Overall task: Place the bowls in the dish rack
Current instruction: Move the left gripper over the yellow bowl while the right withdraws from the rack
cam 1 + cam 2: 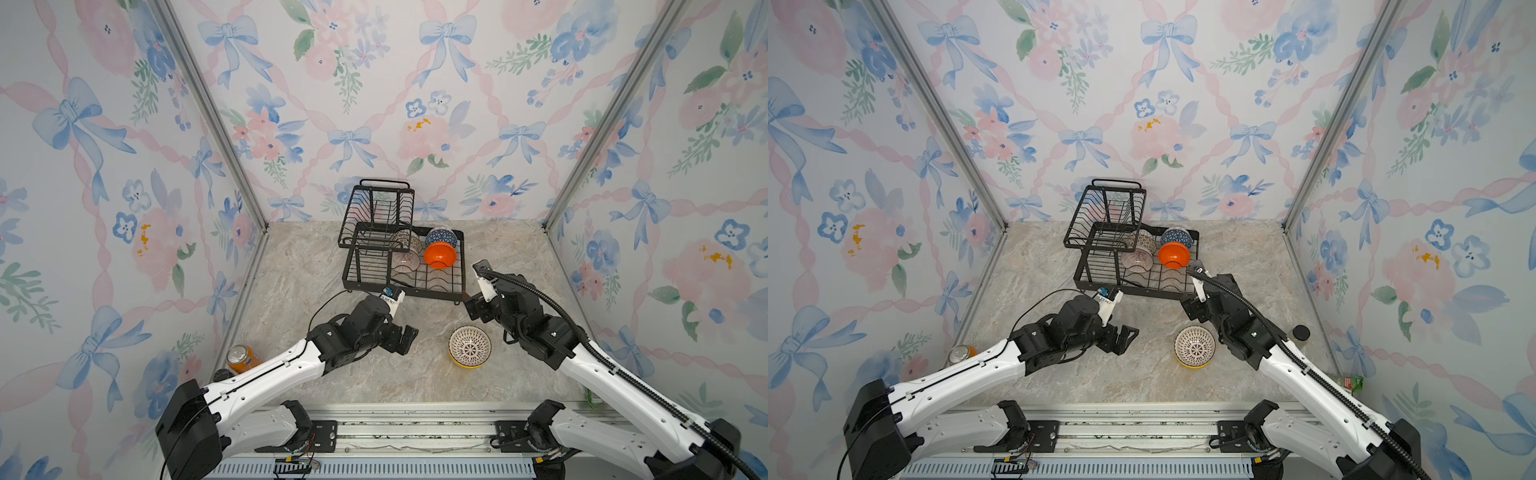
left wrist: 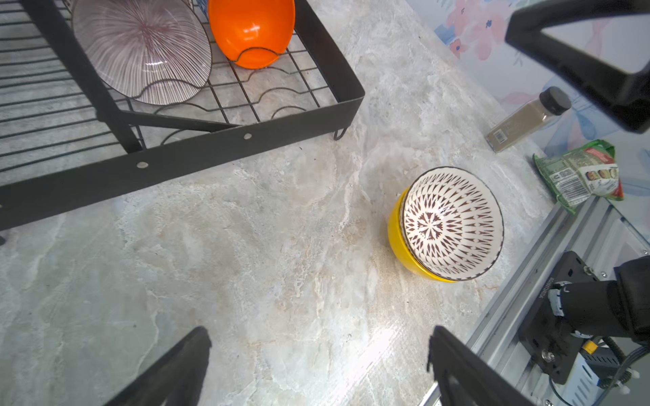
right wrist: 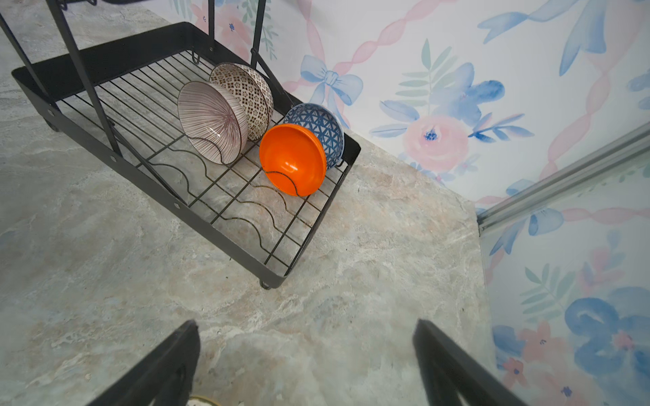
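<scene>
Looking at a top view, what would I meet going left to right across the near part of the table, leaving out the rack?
orange drink can → left gripper → patterned bowl nested in the yellow bowl → black-capped bottle → green packet

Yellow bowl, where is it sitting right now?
In both top views the yellow bowl sits on the table right of centre, in front of the dish rack, with the black-and-white patterned bowl nested inside it.
</scene>
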Motion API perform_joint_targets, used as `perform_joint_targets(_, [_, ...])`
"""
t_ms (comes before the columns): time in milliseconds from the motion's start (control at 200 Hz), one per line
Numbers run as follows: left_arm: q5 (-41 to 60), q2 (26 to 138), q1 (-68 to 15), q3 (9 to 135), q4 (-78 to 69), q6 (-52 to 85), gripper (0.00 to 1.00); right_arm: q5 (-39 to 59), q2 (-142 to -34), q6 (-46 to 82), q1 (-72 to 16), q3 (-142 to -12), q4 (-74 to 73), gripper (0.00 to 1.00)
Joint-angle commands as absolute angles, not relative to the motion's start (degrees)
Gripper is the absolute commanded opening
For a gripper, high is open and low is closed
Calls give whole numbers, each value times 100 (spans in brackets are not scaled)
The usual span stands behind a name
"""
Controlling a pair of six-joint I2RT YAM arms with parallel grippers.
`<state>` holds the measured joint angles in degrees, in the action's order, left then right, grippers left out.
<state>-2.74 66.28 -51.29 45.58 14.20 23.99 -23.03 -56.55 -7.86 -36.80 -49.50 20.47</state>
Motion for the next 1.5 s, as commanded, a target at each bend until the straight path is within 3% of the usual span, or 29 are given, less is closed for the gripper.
perform_joint_targets(0, [-631, 6993, -5377, 4862, 1221, 2654, 98, -2348, -5565, -231, -3586, -5071, 2769, 97])
perform_joint_targets(380, [-354, 9097, -6026, 6273, 1220, 2372, 98, -1549, -5715, 256, -2655, -5079, 3092, 97])
perform_joint_targets(560, [-270, 9863, -6075, 6782, 1224, 2237, 92, -1368, -5777, 275, -2487, -5142, 3177, 97])
perform_joint_targets(1205, [-114, 10996, -6064, 7633, 1228, 1848, 31, -1119, -5936, 298, -2264, -5123, 3075, 97])
perform_joint_targets(1495, [-266, 10819, -6048, 7511, 1235, 1849, 19, -1061, -5943, 299, -2249, -5139, 3103, 97])
